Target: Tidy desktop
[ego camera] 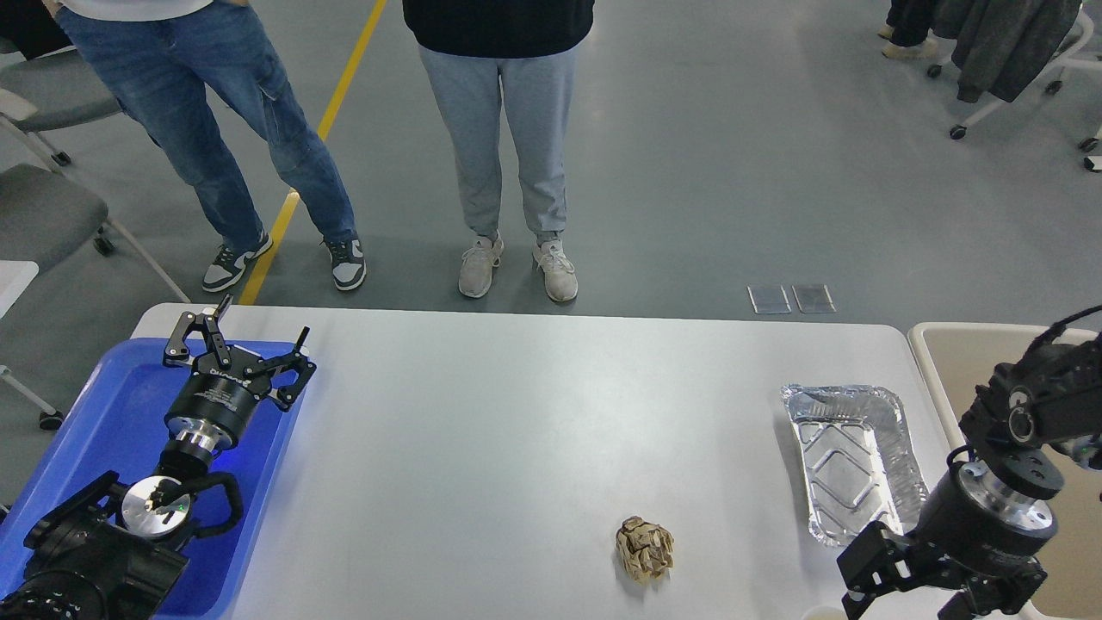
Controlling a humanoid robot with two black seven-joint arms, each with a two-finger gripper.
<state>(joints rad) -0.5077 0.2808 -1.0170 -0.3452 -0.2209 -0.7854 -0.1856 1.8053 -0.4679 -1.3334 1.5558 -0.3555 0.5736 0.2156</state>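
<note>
So the left gripper (234,343) is hovering over the blue tray (95,430) at the left end, fingers spread wide with nothing between them. The right gripper (913,585) is down at the bottom right corner, pointing toward the near edge, and it's spread open, and it doesn't seem to have anything. My guess is we're between pickups: three bits of clutter are left on the desktop (516,413), which fills the middle of the scene. There's a crumpled brown paper ball (644,548) near the front edge, and an empty foil tray (852,461) lying flat toward the right, just beside the right arm, plus a pale round thing at the near edge. Next move probably means the right arm swinging over the pale round thing, jaws wide, and dropping it into the beige bin (964,362) past the right end. The tabletop is smooth and pale grey. Two people stand behind it on a grey floor with a yellow line (327,120), office chairs off to the sides.
</note>
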